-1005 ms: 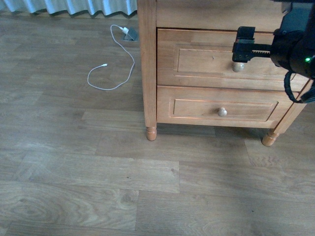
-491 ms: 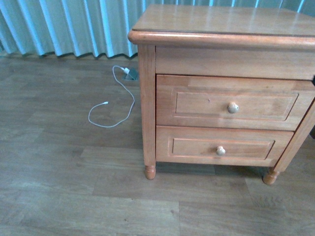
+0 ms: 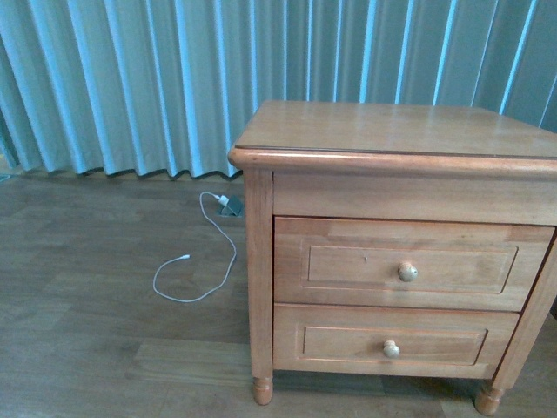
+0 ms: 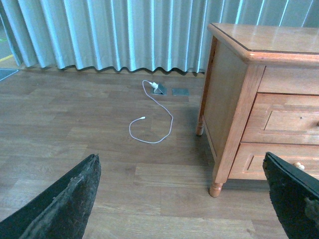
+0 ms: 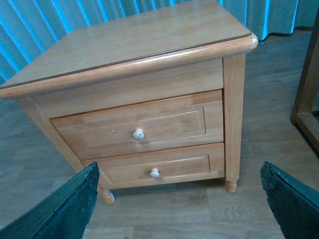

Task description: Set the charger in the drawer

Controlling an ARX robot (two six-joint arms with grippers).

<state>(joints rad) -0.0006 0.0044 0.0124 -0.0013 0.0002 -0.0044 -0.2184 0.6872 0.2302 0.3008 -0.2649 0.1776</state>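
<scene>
Both grippers, left (image 4: 182, 199) and right (image 5: 179, 199), gaped empty before the shut drawer (image 3: 409, 263) (bare plank floor (image 3: 87, 331) wide open beside).

Nightstands: one (image 3: 396, 131)
Drawers: two, the upper drawer (image 3: 413, 264) and a shallower lower drawer (image 3: 392, 340), both closed
Round pale knobs: two, one on the upper (image 3: 406, 272), one on the lower (image 3: 392, 349)
White cables on floor: one (image 3: 204, 261)
Chargers: one
Curtains: one pleated run (image 3: 174, 78)
</scene>
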